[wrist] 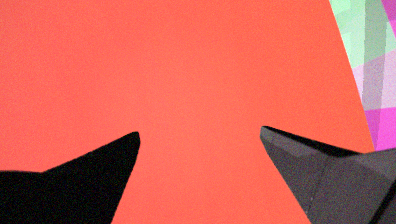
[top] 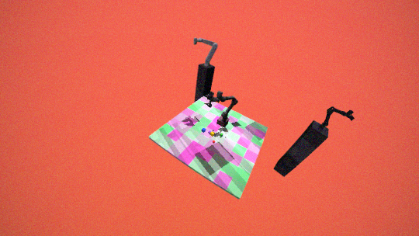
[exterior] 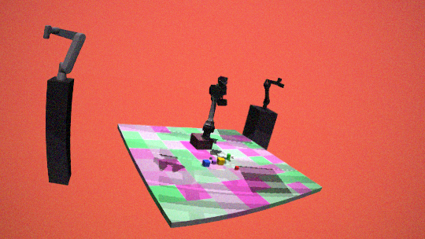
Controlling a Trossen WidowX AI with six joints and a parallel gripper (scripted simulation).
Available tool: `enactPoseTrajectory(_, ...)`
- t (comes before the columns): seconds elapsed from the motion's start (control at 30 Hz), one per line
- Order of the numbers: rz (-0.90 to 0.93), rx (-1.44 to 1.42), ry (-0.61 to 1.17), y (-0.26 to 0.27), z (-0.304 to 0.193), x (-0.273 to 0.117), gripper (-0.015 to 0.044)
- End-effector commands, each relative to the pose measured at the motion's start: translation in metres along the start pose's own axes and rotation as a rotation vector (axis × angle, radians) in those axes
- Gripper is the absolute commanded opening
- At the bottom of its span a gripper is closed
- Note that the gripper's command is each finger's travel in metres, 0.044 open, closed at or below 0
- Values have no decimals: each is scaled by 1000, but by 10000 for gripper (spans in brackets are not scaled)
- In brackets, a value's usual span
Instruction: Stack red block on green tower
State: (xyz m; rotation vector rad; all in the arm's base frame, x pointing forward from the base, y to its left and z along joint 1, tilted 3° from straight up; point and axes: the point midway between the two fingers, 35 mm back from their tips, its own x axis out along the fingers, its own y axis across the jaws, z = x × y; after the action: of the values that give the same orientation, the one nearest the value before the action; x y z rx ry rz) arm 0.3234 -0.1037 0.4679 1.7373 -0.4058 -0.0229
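The arm [exterior: 212, 114] stands on its base [exterior: 201, 141] toward the back of the table [exterior: 189, 193], reaching high above it. In front of the base, in the exterior view, a cluster of small blocks lies on the table: one block [exterior: 205, 163] at the left, another [exterior: 221, 160] to its right, the tower [exterior: 228, 156] just beyond that, and the task's block [exterior: 236, 167] nearest the front right. One pillar [exterior: 59, 130] stands off the table at far left, a second pillar [exterior: 260, 126] behind the table's back right edge
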Motion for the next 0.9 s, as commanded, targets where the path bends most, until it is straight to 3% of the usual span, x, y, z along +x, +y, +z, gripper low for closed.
enactPoseTrajectory(0.0,-121,-95,29,-33,-12,18,440)
enactPoseTrajectory(0.4,-602,-493,260,-185,-66,38,440)
enactPoseTrajectory(0.87,-1064,-935,743,-343,-129,-21,440)
